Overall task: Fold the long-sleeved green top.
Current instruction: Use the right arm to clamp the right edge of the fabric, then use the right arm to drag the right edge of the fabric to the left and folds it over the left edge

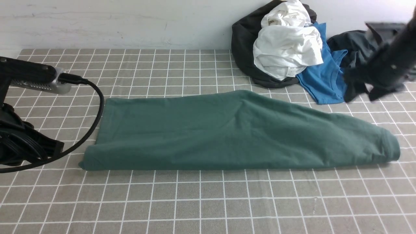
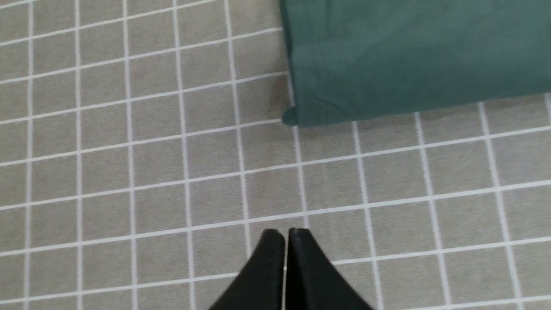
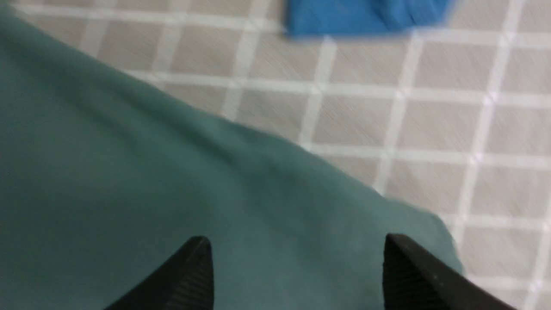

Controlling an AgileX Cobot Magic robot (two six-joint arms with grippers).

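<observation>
Top (image 1: 240,130) lies flat on the table (image 1: 195,201), already a long narrow band running from one of my tools to the other. No sleeves show, so I judge they are tucked inside. No label or logo shows.

Left tool (image 2: 286,234): closed, tips together, nothing in it. It hangs over bare table, and the top's left corner is ahead of it, apart, not touching.

Right tool (image 3: 297,241): jaws wide apart, empty. The top's right end is directly under and ahead of it, with no cloth between the tips. This view is blurred, so I judge the arm is moving. In the front view it is up in the air beyond the right end, in front of the blue tee (image 1: 325,81) and the pile (image 1: 286,48) of other clothes.

Step, my judgement: lengthwise fold done, crosswise fold not started. Neither tool is on the cloth.

Next move calls for: right tool down on the right end, pinching all layers at the edge, not only the top one. The left tool has to open and either take the left corner or pin it. Then carry the right end over toward the left and line up the edges. Stay low, since the layers can slide apart. Keep clear of the blue tee behind the right tool.
</observation>
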